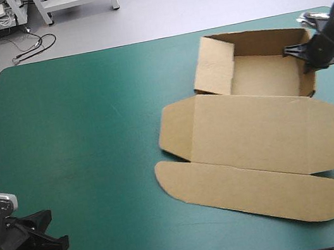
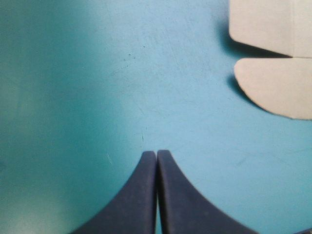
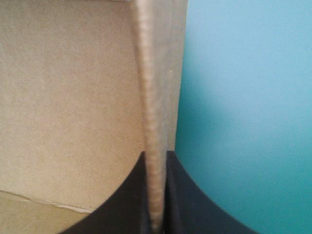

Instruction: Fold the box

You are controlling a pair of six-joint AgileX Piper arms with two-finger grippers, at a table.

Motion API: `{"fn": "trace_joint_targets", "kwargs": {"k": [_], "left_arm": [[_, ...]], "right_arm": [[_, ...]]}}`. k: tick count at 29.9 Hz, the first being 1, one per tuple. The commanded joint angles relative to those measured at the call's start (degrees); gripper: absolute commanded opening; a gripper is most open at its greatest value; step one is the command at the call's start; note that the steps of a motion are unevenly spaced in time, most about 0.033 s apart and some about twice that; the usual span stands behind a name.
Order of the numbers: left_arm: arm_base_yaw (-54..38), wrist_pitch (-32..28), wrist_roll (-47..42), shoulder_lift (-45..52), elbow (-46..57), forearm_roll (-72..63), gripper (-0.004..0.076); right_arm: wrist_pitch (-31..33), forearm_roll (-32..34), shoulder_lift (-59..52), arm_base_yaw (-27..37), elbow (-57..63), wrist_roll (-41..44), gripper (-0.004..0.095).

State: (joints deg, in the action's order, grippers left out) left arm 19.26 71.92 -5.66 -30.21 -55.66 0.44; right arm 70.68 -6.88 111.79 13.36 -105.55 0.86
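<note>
High view above and behind, whole table [image 1: 93, 144], left wrist well above it — box [image 2: 273, 92] flaps shared, right wrist tight on box wall

The box [image 1: 255, 136] is plain brown board, matt and faintly fibrous; up close its cut edge shows rough corrugated ribbing. The teal-green worktop cover [image 1: 93, 144] looks smooth, with a soft sheen and fine scratches. The left gripper [image 2: 156, 152] shows black jaws, matt, smooth, rubbery-looking.

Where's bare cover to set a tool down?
Bare: left half of the teal-green cover, from the left gripper to the far edge. Crowded: right half, taken by the box, right gripper clamped on its wall.
</note>
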Motion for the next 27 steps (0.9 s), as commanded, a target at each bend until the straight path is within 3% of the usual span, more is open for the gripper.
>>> {"fn": "trace_joint_targets", "kwargs": {"k": [1,4,6,10,12,17,21,27], "left_arm": [[0.1,2.0,-1.3,0.2,-1.0,0.2,-0.001],[0.1,2.0,-1.3,0.2,-1.0,0.2,-0.001],[0.1,2.0,-1.3,0.2,-1.0,0.3,-0.001],[0.1,2.0,-1.3,0.2,-1.0,2.0,-0.001],[0.1,2.0,-1.3,0.2,-1.0,3.3,-0.001],[0.1,2.0,0.1,0.2,-1.0,7.0,-0.001],[0.1,2.0,0.1,0.2,-1.0,9.3,-0.001],[0.1,0.2,0.1,0.4,0.3,9.5,-0.001]], "right_arm": [[1.0,3.1,-3.2,5.0,-1.6,-0.9,-0.0009],[1.0,9.4,-2.5,6.0,-1.6,-2.1,0.0046],[1.0,13.7,-2.0,6.0,-1.6,-2.2,0.0151],[1.0,16.2,-2.0,6.0,-1.6,-2.1,0.0412],[1.0,17.0,-2.0,6.0,-1.7,-2.1,0.0476],[1.0,17.7,-4.7,6.0,-3.9,-2.1,0.0479],[1.0,14.7,-9.1,6.0,-5.4,-2.1,0.0477],[1.0,6.9,-17.8,6.0,-5.5,-3.4,0.0364]]}}
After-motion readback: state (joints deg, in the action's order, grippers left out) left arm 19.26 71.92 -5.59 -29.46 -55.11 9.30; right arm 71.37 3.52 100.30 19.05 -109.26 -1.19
